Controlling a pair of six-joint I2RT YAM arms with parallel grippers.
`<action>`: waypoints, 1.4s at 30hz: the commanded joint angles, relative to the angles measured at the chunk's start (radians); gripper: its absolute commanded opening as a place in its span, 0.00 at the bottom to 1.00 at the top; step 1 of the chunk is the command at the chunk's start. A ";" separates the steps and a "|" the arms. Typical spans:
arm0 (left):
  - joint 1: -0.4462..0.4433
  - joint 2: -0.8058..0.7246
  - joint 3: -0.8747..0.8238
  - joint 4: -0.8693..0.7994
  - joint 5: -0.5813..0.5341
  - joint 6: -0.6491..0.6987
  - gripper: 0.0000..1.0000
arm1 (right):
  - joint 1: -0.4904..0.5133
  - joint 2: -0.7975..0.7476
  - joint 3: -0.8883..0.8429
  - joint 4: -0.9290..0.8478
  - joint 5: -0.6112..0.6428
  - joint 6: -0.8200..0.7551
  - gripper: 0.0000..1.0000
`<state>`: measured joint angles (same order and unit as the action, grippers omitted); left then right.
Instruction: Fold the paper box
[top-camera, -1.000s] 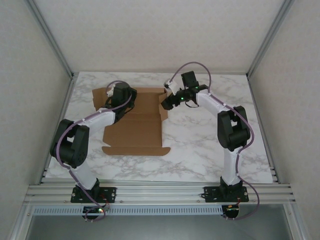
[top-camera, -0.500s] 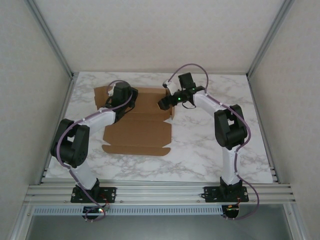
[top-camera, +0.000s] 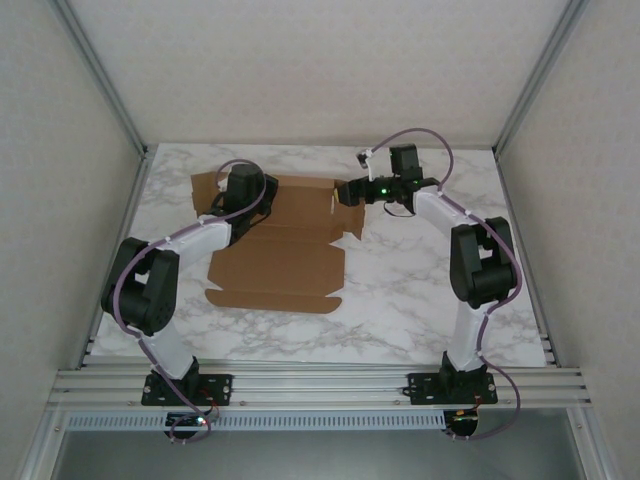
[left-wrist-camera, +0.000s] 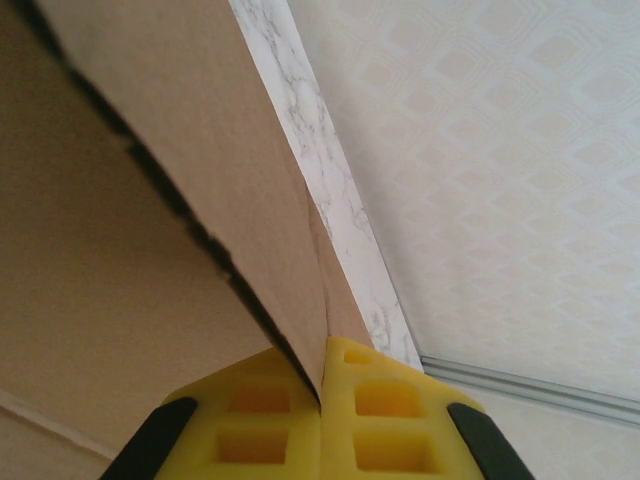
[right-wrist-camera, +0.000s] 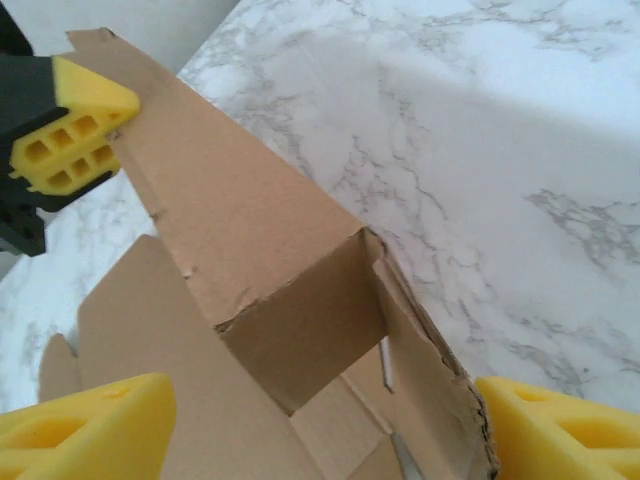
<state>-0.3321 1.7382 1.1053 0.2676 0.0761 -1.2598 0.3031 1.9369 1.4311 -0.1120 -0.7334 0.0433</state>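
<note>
The plain brown cardboard mailer box (top-camera: 280, 255) is lying toward the far left of the white marble-patterned bench (top-camera: 430, 290). Its base panel is resting flat and its near flap is spreading toward the arms. Its far wall (right-wrist-camera: 220, 200) is standing raised, and a short end flap (right-wrist-camera: 310, 320) is turning inward at the right corner.

The sheet is looking light and thin. It is likely staying stiff across each panel but giving readily along its scored creases. Its die-cut edges are looking ragged at the right corner, so they may tear if pinched hard. On the smooth bench it will probably slide unless one end is anchored. The best holds are the top edges of the walls close to a corner, where the board is doubled or braced, rather than mid-panel.

The left gripper (left-wrist-camera: 322, 370) is clamping the top edge of the far wall near its middle, with its yellow pads (left-wrist-camera: 390, 420) pressing together on the board. The right gripper (top-camera: 340, 195) is hanging just beside the right corner with its jaws standing wide. Its own pads (right-wrist-camera: 80, 425) are straddling the end flap and are not gripping anything.
</note>
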 joint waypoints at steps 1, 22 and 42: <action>0.005 -0.004 0.016 -0.003 -0.007 0.023 0.00 | 0.015 -0.032 -0.024 0.044 -0.073 0.094 0.78; 0.006 -0.016 0.024 0.004 0.011 0.022 0.00 | 0.034 -0.092 -0.228 0.321 -0.205 0.308 0.62; 0.006 -0.017 0.022 0.021 0.027 0.020 0.00 | 0.043 -0.127 -0.294 0.421 -0.216 0.341 0.69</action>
<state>-0.3321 1.7382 1.1057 0.2718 0.0994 -1.2594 0.3340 1.8488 1.1549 0.2710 -0.9142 0.3721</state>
